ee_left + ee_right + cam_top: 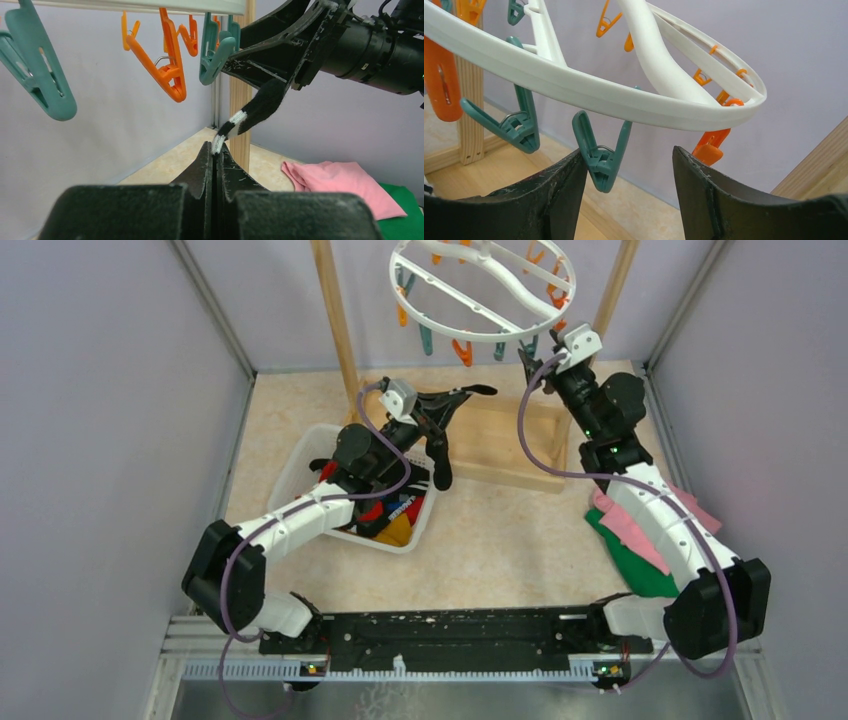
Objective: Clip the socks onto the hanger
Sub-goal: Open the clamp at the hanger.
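Note:
The white ring hanger (pixel 480 337) hangs at the back with orange and teal pegs under it; it also shows in the right wrist view (pixel 624 102). My left gripper (pixel 452 405) is raised in front of it and is shut on a black sock with white stripes (pixel 260 102). The jaw tips (pixel 217 146) pinch its striped end, and part of the sock hangs down (pixel 440 468). My right gripper (pixel 629 152) is open just under the ring's right side (pixel 528 352). A teal peg (pixel 601 160) hangs between its fingers, against the left one.
A white mesh basket (pixel 300 455) at the left holds more socks, red and yellow-orange (pixel 395 530). Pink (pixel 630 525) and green (pixel 640 570) cloths lie under the right arm. Wooden rack posts (pixel 335 320) and base (pixel 500 445) stand at the back.

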Controlling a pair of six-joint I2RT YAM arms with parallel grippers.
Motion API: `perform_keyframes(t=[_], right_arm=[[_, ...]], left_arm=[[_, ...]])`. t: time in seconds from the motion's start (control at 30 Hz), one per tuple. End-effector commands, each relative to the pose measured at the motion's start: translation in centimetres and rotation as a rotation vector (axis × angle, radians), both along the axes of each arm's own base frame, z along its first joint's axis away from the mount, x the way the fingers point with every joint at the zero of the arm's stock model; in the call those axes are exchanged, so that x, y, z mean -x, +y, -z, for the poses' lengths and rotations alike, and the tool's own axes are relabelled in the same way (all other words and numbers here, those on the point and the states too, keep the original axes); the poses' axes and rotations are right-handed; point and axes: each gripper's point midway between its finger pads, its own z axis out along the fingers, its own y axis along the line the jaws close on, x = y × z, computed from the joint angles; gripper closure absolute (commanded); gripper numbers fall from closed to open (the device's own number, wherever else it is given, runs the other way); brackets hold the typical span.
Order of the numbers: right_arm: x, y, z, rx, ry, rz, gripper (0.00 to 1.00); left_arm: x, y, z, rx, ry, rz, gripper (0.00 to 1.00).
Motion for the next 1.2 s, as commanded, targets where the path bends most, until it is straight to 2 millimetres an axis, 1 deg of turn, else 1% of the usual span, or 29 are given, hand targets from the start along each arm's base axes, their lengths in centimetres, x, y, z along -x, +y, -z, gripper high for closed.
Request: perform_keyframes(t=[0.0,0.2,0.33,0.6,0.87,1.03,1.17], right_arm=[[0.2,0.1,-4.3,-0.088,-0.104,0.007,0.38],[0.0,0.9,-4.6,-0.098,-0.122,-0.008,0.38],[0.0,1.1,-5.5,-0.109,-0.146,0.001,0.36],[-0.3,1.3,-6.9,-0.13,-0.183,0.012,0.36],[-0.1,1.5,-7.2,-0.145,-0.184,0.009,0.41],[0.1,1.2,-7.5,-0.151,-0.186,0.016,0.43],[0.2,1.1,-7.9,-0.147,-0.196,0.02,0.5]], left_arm=[[-0.1,0.1,-2.4,0.042,-0.053,0.002,1.0],[-0.4,0.3,-2.4,0.04,-0.056,-0.004,1.0],[-0.4,0.3,-2.5,0.042,-0.057,-0.002,1.0],[-0.3,0.2,-2.6,0.043,-0.059,0.009,1.0],[-0.1,0.4,-2.7,0.045,-0.062,0.012,1.0],[0.0,0.3,-2.7,0.044,-0.06,0.016,1.0],[0.1,0.3,-2.6,0.044,-0.057,0.024,1.0]])
